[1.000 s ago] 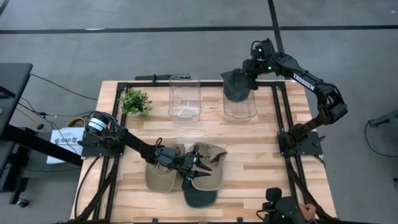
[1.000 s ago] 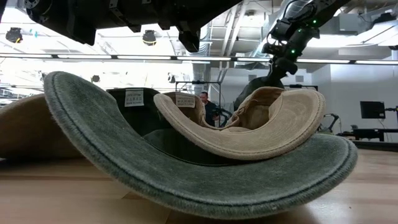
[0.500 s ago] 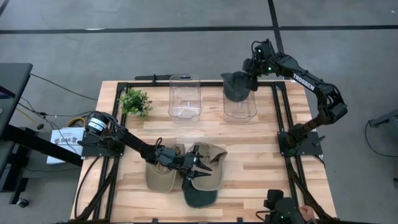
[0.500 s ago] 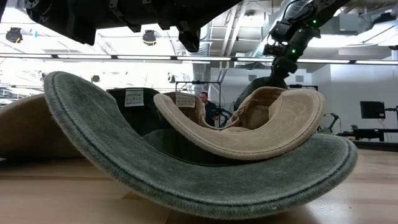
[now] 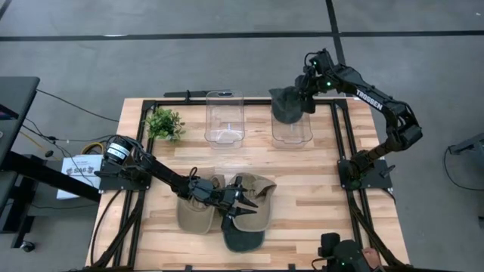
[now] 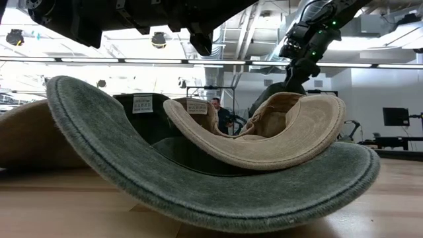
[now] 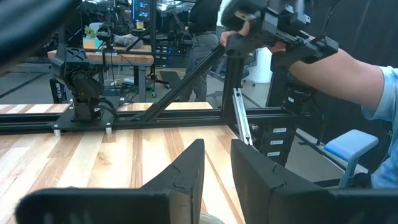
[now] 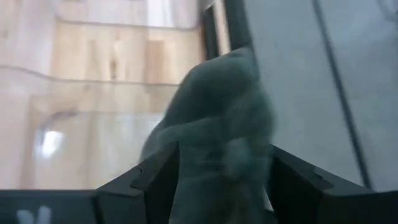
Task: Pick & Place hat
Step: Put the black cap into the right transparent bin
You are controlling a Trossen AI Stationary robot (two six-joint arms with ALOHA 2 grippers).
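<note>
- My left claw [image 5: 240, 202] hovers narrowly parted, empty, over the piled hats [image 5: 246, 215] at the counter's [image 5: 318, 181] near middle.
- My right claw [image 5: 305, 92], fingers spread, straddles the grey hat [image 5: 286, 106] draped on the far-right bin [image 5: 292, 125]; I should lift clear straight up.

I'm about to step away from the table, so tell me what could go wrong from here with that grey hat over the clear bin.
1. The grey hat sits over the right clear bin's rim, between the right tool's spread fingers; it may drape over the edge instead of dropping in.
2. The fabric could snag on a finger as the arm lifts.
3. The left tool hangs above the overlapping hats; a grab might pull two.
</note>
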